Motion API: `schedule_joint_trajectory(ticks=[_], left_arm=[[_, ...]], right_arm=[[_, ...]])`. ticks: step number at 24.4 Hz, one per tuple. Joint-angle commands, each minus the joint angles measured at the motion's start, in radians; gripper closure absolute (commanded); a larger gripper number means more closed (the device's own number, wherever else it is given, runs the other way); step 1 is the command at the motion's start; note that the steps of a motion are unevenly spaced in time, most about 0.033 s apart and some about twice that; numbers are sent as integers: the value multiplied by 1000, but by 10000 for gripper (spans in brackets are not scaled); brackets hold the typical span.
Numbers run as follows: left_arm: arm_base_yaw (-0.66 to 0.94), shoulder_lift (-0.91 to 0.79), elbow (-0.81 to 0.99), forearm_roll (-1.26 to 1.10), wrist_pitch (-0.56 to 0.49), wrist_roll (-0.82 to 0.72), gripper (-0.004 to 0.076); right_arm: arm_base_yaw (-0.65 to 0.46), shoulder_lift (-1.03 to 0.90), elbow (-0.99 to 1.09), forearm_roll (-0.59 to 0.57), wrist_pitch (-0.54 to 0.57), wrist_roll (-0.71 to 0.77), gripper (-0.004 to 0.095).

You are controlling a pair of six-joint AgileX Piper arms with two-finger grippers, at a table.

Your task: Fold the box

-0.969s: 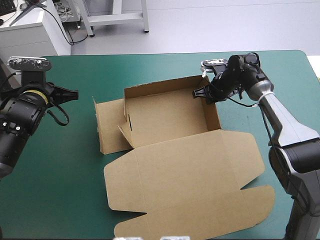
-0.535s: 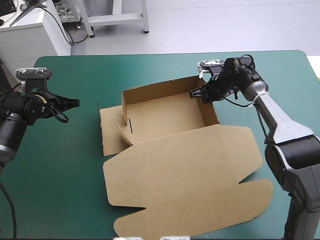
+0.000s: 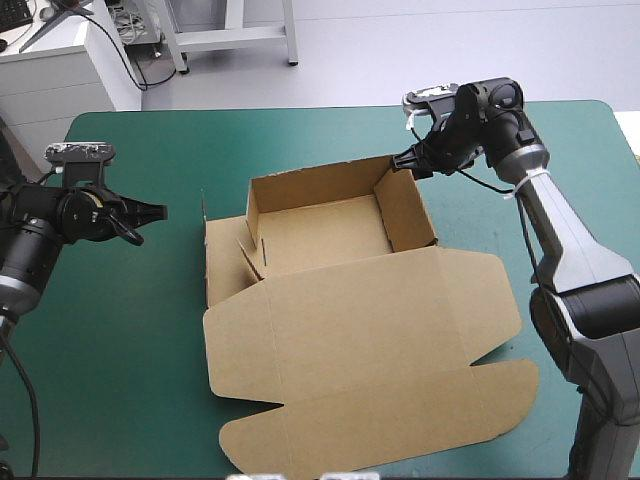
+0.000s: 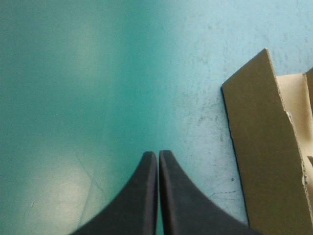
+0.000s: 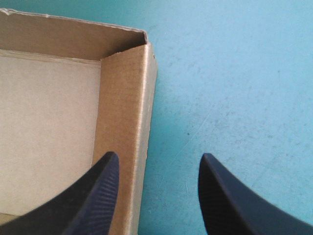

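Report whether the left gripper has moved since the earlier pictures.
Yes. The left gripper has shifted away from the far edge of the table, toward its near side, and slightly closer to the box.

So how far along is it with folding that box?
Partway. Done: the box has its far wall and right wall standing. In hand: the right gripper, open, is at the right wall's far corner; the left gripper, shut, hovers beside the box. Left: the left flap is not raised and the lid lies flat.
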Motion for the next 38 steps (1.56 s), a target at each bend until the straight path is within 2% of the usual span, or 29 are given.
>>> schedule_joint_trajectory(ticks=[1, 4, 9, 12, 29, 32, 33, 34, 35, 36, 38], left_arm=[[10, -21, -25, -5, -36, 3, 732], [71, -19, -25, -89, -35, 8, 732], [193, -19, -25, -382, -11, 177, 732], [213, -19, -25, -515, 2, 266, 732], [213, -19, -25, -557, 49, 283, 732], [213, -19, -25, -557, 54, 283, 732], [213, -19, -25, -557, 54, 283, 732], [213, -19, -25, -562, 56, 283, 732], [213, -19, -25, -564, 56, 283, 732], [213, -19, -25, -563, 56, 283, 732], [213, -19, -25, -564, 56, 283, 732]], right_arm=[[-2, -98, -35, 21, 12, 0, 435], [-2, -151, 3, 43, 12, 13, 435], [-2, -157, 85, 49, 7, 8, 435], [-2, -111, 85, 95, -44, 6, 435], [-2, 79, 83, 118, -63, -8, 441], [-2, 84, 83, 116, -49, -8, 531], [-2, 84, 83, 115, -41, -8, 603], [-2, 84, 83, 112, -31, -8, 773], [-2, 84, 83, 112, -25, -8, 872], [-2, 84, 83, 110, -13, -8, 916], [-5, 80, 83, 110, 6, -8, 927]])
